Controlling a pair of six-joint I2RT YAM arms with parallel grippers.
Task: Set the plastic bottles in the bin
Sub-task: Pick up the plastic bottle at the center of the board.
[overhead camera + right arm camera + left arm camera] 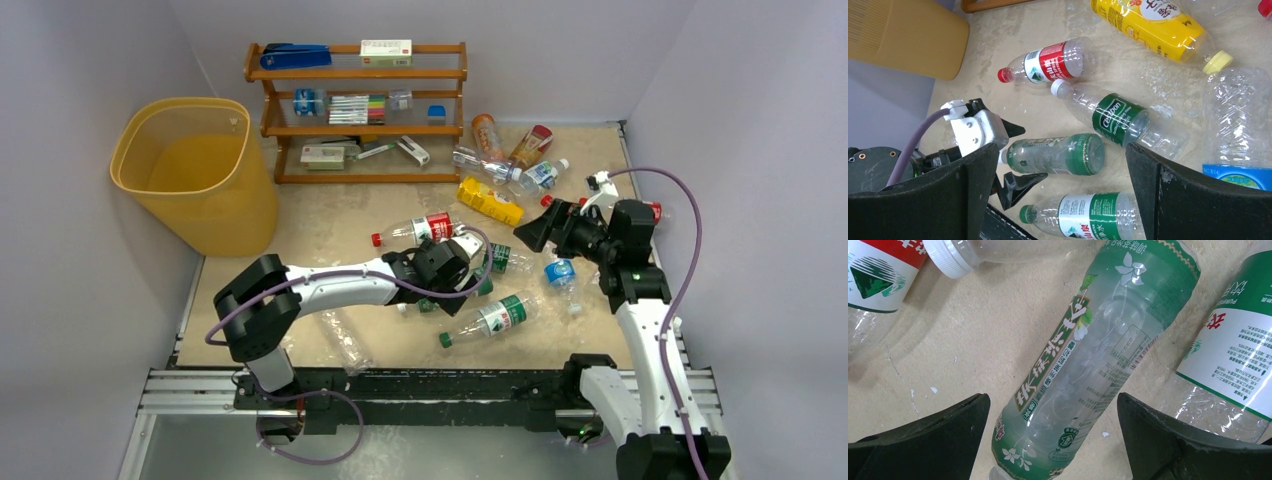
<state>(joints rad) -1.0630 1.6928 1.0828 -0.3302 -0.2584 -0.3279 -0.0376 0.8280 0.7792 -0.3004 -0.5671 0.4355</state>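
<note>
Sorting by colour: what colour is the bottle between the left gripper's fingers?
The bottle is pale green with white flowers; best in left wrist view.

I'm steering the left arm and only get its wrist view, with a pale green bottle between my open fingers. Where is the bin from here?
Observer: The bin stands at the far left, just left of the wooden rack.
Operator: Anything in it yet?
Observer: Nothing shows inside it from above.
Operator: Where's the right arm?
Observer: The right gripper hangs open just right of the left gripper, not touching it.
</note>
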